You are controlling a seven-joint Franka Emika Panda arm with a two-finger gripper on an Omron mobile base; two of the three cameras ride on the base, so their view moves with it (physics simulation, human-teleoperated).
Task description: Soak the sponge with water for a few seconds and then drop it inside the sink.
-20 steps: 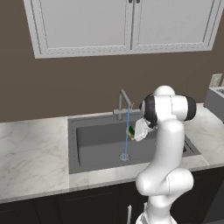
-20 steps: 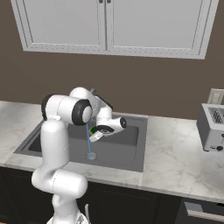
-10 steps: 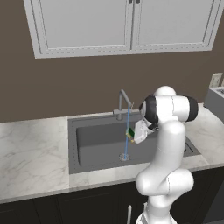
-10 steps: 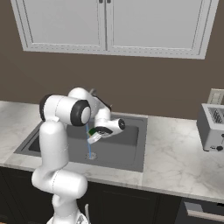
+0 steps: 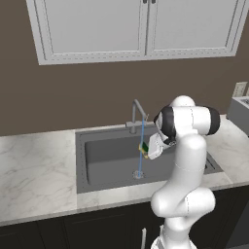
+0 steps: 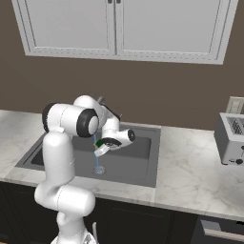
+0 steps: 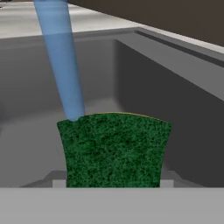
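The gripper (image 5: 147, 147) stays clamped on the sponge (image 7: 114, 149), holding it above the sink (image 5: 104, 163), level with the faucet's (image 5: 136, 113) stream. Over the last second the hand has barely shifted, keeping the sponge's corner in the water (image 7: 61, 61), which runs on down to the drain (image 5: 138, 174). Judging by this, soaking is underway; release into the sink remains.

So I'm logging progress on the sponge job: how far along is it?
Done: the tap is running and the gripper is shut on the sponge, held above the sink. In hand: soaking; in the hand view the water meets the sponge's upper left corner. Left: releasing it so it drops into the basin.
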